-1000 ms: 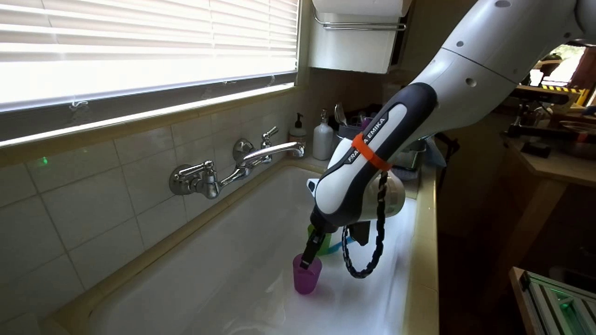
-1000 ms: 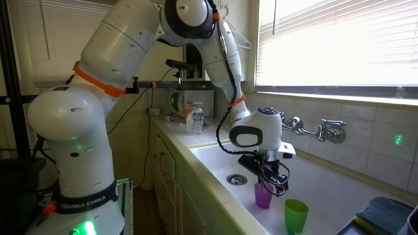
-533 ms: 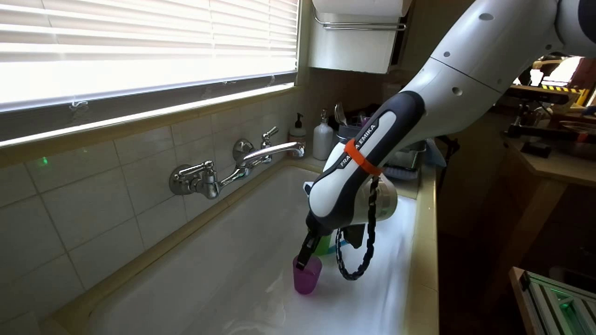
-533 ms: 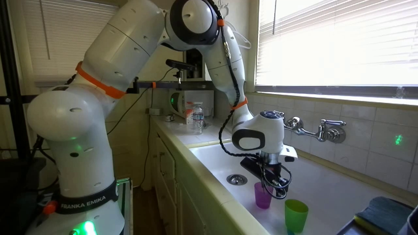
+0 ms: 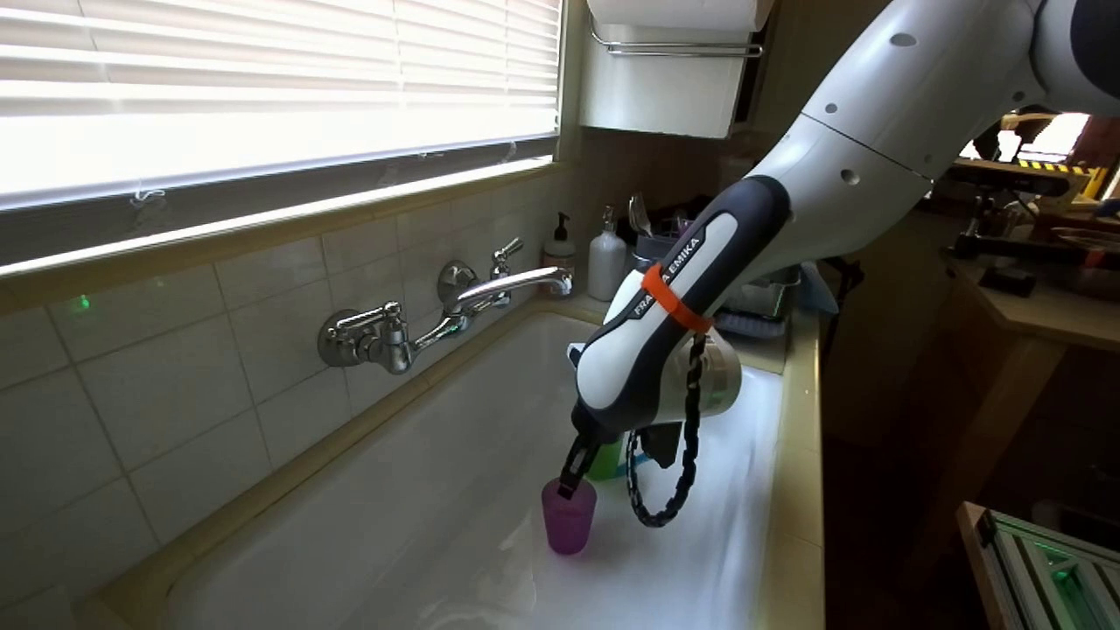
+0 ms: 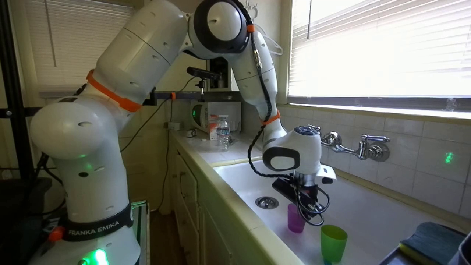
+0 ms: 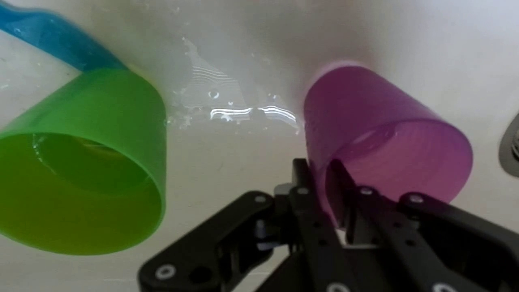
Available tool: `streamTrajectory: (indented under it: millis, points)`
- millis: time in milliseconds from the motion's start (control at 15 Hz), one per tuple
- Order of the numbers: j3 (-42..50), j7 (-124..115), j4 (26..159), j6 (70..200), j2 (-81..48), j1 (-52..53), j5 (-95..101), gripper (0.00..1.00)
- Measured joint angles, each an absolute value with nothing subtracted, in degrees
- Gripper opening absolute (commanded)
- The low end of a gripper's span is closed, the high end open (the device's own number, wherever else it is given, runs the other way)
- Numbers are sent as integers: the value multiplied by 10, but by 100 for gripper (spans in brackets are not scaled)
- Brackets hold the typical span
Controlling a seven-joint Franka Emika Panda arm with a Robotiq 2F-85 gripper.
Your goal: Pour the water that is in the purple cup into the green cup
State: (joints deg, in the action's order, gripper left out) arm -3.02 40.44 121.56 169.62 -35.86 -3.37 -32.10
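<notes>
The purple cup (image 7: 365, 97), a small translucent tumbler, stands about upright on the sink floor in both exterior views (image 5: 569, 525) (image 6: 296, 219). A glossy line shows low inside it; how much water it holds is unclear. My gripper (image 7: 318, 168) straddles its near wall, one finger inside and one outside. Only a narrow gap is left between the jaws. The outer finger lies against the wall; whether the inner one presses on it I cannot tell. The green cup (image 7: 121, 105) stands apart, to the left in the wrist view, with a blue piece (image 7: 52, 38) at its base.
The white sink basin (image 5: 437, 490) surrounds both cups. A chrome faucet (image 5: 516, 282) juts over it from the tiled wall. A drain (image 6: 267, 202) lies near the purple cup. A sponge (image 6: 434, 239) sits at the corner in an exterior view. Droplets wet the floor between the cups.
The jaws have drawn together around the purple cup's wall. The arm has moved a little lower and towards the cup. The purple cup has shifted slightly away from the green cup, which stays put.
</notes>
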Motion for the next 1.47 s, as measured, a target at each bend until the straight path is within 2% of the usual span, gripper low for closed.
streamTrajectory:
  millis: [800, 1467]
  points:
    - [-45, 420, 1215, 1696, -352, -42, -321, 1]
    - [-61, 469, 1266, 1673, -268, -50, -319, 1]
